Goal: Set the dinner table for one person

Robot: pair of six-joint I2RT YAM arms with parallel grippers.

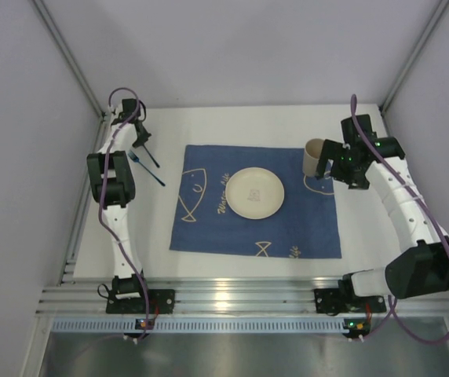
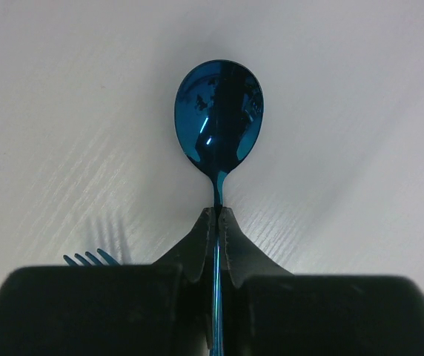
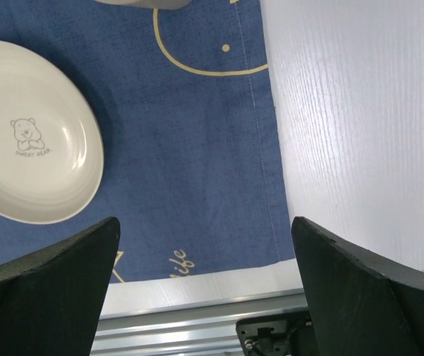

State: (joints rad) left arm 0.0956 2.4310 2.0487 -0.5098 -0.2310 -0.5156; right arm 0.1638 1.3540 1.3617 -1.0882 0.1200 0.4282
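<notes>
As the left gripper stood: its fingers were pinched narrowly on the blue metal spoon, at the neck just behind the bowl.
Spoon attitude: the bowl pointed straight away from the wrist and the handle ran back between the fingers. The bowl was not clear of the surface.
Nearest neighbour: the blue fork lay just beside the gripper, only its tines showing at the edge of the wrist view.
Dinner table: the white tabletop lay directly beneath the spoon and extended under everything else in view.
Place setting: the dark blue fish-print mat lay at the table's centre, carrying the cream plate. The beige cup stood at the mat's far right corner.
Right gripper: it was spread wide and empty over the right edge of the mat, near the cup but apart from it.
Step judged in hand: gripping the spoon where it lay on the tabletop.
Recommended practice: lift straight up before travelling, so the fork is not dragged. Keep the spoon level, as a glossy thin handle is likely to pivot in the pinch.
Placement advice: set it on the mat parallel to the plate, off the rim. Open only once the bowl rests flat.
</notes>
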